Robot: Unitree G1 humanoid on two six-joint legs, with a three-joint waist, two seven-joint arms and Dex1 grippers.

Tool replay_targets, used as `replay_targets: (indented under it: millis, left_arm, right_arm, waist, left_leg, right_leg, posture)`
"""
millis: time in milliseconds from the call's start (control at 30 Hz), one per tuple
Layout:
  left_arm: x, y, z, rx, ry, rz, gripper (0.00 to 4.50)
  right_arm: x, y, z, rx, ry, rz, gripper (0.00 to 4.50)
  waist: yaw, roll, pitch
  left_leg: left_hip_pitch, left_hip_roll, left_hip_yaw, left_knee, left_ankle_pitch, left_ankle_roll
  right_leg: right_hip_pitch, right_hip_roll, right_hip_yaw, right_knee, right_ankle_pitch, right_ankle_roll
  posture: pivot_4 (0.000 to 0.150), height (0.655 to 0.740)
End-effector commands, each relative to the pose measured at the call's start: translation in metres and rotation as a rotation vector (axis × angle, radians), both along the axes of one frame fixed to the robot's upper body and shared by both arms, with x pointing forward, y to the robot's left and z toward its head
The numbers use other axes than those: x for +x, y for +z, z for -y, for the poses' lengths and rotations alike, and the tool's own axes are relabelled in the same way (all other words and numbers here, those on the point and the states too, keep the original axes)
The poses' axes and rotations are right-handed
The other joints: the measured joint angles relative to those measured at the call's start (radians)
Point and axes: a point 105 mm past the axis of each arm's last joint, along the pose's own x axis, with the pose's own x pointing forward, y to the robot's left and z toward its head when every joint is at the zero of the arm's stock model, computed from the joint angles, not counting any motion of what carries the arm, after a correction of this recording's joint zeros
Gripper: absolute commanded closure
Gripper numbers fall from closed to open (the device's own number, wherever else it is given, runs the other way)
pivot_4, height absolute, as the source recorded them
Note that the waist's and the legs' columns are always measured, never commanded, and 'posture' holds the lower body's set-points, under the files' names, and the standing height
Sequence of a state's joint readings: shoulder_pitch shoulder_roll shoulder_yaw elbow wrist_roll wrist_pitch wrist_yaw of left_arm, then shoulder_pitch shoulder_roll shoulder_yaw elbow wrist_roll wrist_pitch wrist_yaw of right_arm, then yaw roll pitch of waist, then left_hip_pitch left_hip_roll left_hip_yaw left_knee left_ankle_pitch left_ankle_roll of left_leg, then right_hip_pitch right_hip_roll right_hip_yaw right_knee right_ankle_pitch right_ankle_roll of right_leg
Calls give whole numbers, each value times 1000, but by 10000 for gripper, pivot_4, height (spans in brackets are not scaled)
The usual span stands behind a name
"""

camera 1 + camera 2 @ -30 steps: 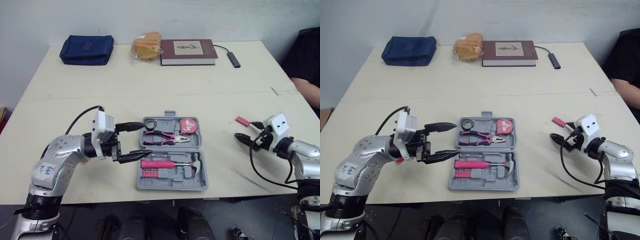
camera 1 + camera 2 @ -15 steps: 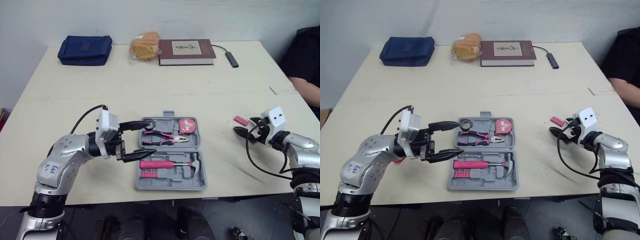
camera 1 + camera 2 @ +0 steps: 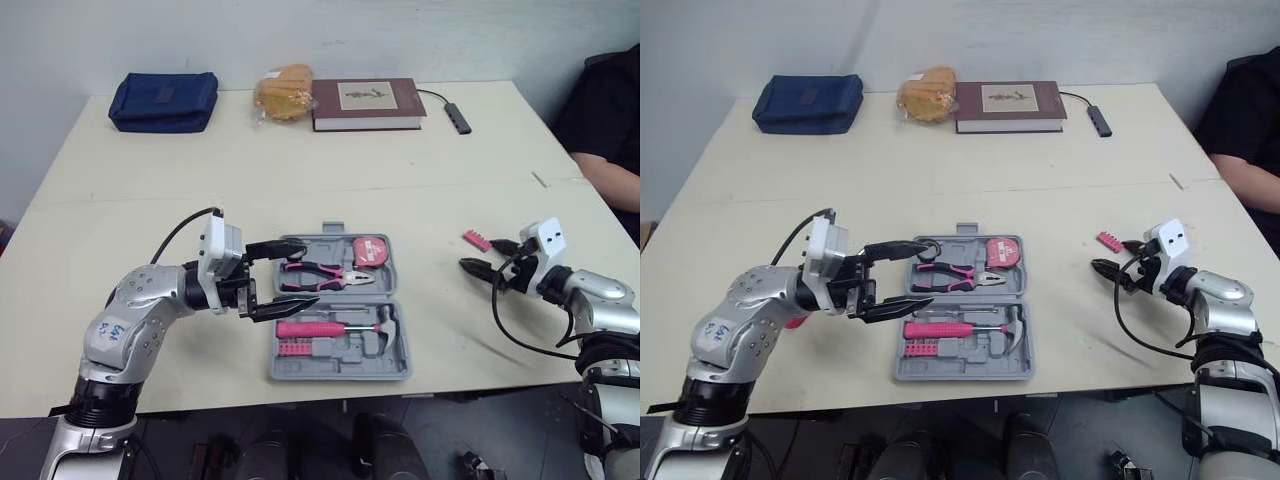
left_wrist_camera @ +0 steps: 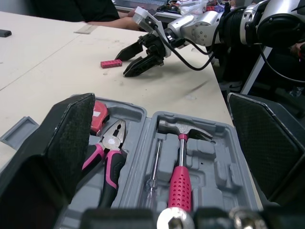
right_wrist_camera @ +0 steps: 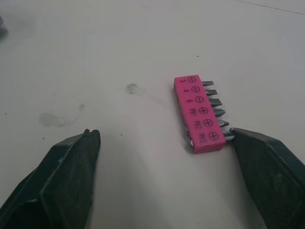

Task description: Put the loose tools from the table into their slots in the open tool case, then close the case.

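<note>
The grey tool case [image 3: 392, 368] lies open near the table's front edge, holding pink pliers [image 3: 318, 273], a tape measure [image 3: 373, 251], a pink-handled hammer [image 3: 340, 328] and a bit strip. My left gripper [image 3: 305, 272] is open, its fingers reaching over the case's left side above the pliers. A loose pink bit holder [image 3: 477, 240] lies on the table to the right of the case. My right gripper [image 3: 480, 254] is open just in front of it. In the right wrist view the bit holder [image 5: 198, 113] lies between the fingers, one end close to one fingertip [image 5: 248, 143].
At the table's far edge lie a blue pouch [image 3: 163, 100], a bagged bread loaf [image 3: 282, 90], a brown book [image 3: 365, 103] and a dark cable adapter [image 3: 455, 117]. A person in black [image 3: 610, 120] sits at the right edge.
My left gripper has reached a little further over the case's left side. My right gripper has edged closer to the pink bit holder. The camera has shifted slightly.
</note>
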State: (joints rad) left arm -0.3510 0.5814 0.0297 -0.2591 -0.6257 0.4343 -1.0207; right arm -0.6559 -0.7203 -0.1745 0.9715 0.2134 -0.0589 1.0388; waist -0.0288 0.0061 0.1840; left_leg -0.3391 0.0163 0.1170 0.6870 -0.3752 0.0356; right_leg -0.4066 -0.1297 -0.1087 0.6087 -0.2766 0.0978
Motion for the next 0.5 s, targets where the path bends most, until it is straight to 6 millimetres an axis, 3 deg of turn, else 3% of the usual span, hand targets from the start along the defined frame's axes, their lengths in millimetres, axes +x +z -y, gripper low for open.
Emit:
replay_targets:
  millis: [33, 167, 500]
  left_arm:
    - [-1, 11, -2, 0, -6, 54, 0]
    - [-2, 10, 2, -3, -14, 49, 0]
    - [-3, 9, 1, 5, -40, 30, 0]
  right_arm:
    - [-2, -14, 5, -45, -45, -22, 7938]
    - [3, -17, 11, -91, -136, -13, 7938]
    - [10, -21, 1, -9, -153, -45, 7938]
  waist:
    - [0, 0, 0]
    - [-1, -2, -1]
    - [-4, -3, -2]
  left_leg:
    - [0, 0, 0, 0, 0, 0]
    - [1, 0, 0, 0, 0, 0]
    - [3, 0, -1, 1, 0, 0]
  right_leg:
    - [0, 0, 0, 0, 0, 0]
    - [1, -1, 1, 0, 0, 0]
    - [3, -1, 1, 0, 0, 0]
  posture:
    - [1500, 7400]
    - [1500, 7400]
    - [1500, 7400]
